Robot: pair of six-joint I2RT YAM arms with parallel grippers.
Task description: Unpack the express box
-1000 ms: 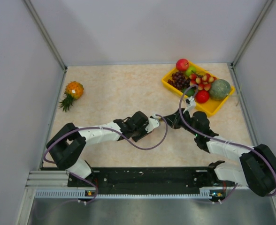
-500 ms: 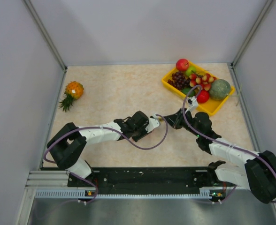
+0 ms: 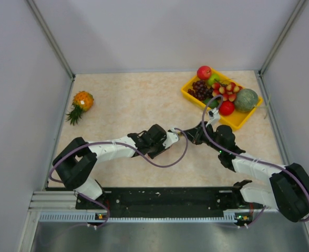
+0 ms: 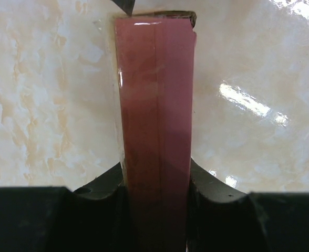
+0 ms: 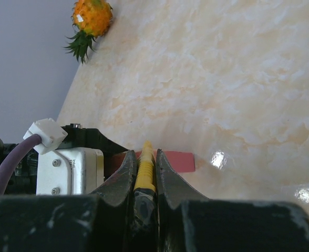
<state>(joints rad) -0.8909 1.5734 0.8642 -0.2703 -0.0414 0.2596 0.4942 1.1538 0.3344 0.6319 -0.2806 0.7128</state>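
Near the middle of the worktop the two arms meet. The left end effector is grasping the express box by its two flat sides, so the box stands on its narrow edge, close above the surface. The right end effector is clenched on a yellow knife, and its tip points at the far end of the box. For a good cut, the blade should probably follow the seam with light pressure while the box is held firm. The box is pink, flat and plain, with a thin line along its length. Farther away are a fruit tray and a pineapple.
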